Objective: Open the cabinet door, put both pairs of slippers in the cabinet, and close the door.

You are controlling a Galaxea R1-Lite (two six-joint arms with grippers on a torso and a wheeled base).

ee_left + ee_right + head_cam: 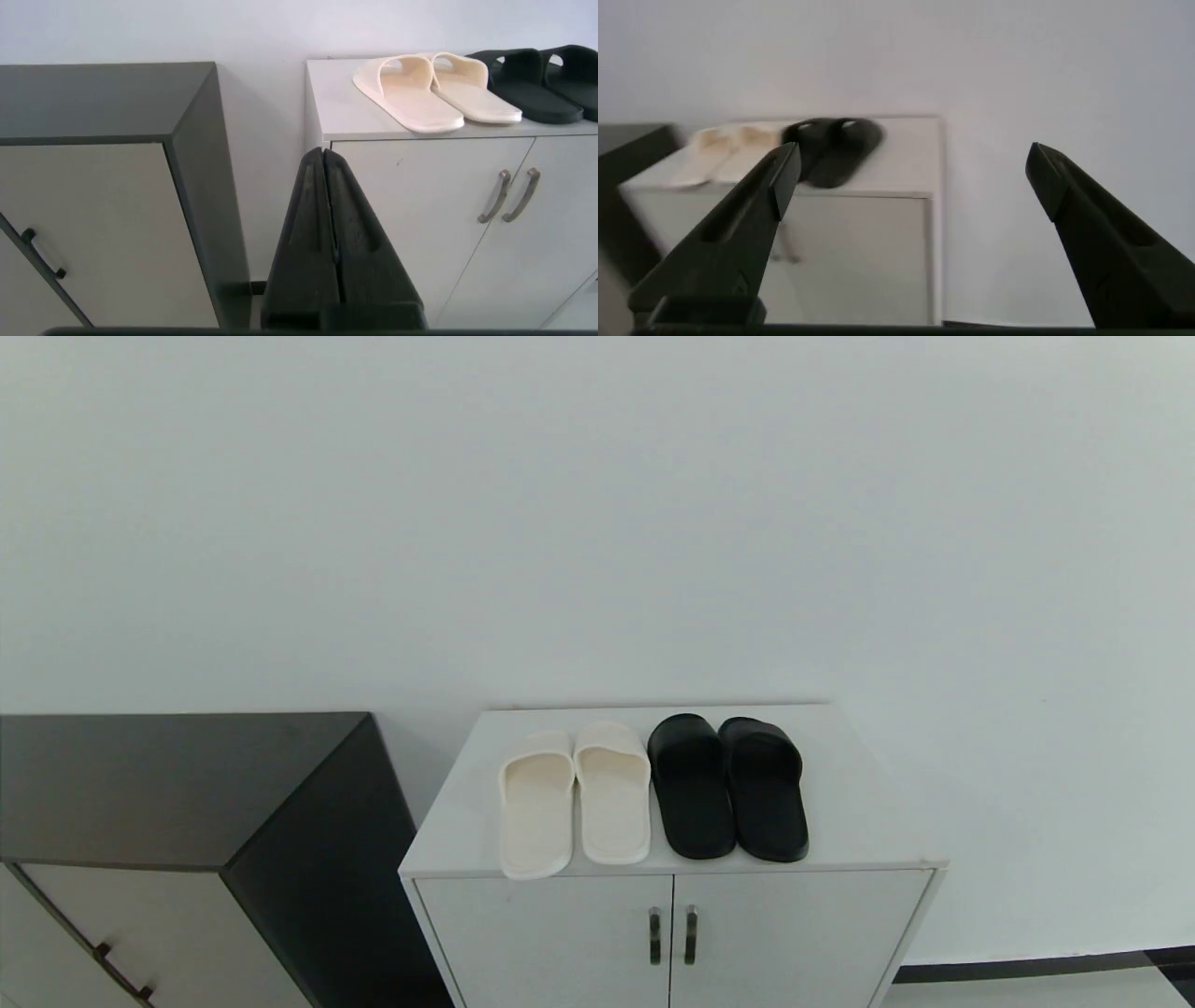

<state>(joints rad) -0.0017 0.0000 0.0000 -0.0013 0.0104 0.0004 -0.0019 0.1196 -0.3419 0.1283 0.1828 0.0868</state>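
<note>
A pair of cream slippers (pixel 574 798) and a pair of black slippers (pixel 728 786) lie side by side on top of a white cabinet (pixel 859 821). Its two doors are closed, with two metal handles (pixel 672 935) at the centre seam. My left gripper (pixel 325 159) is shut with nothing in it, held in front of the cabinet's left door, below the cream slippers (pixel 434 89). My right gripper (pixel 913 163) is open and empty, some way back from the cabinet (pixel 878 233), with the black slippers (pixel 831 145) seen beyond it.
A dark cabinet (pixel 187 784) with a light front and black handle (pixel 121 975) stands close to the white cabinet's left. A plain white wall runs behind both. Open floor lies to the white cabinet's right.
</note>
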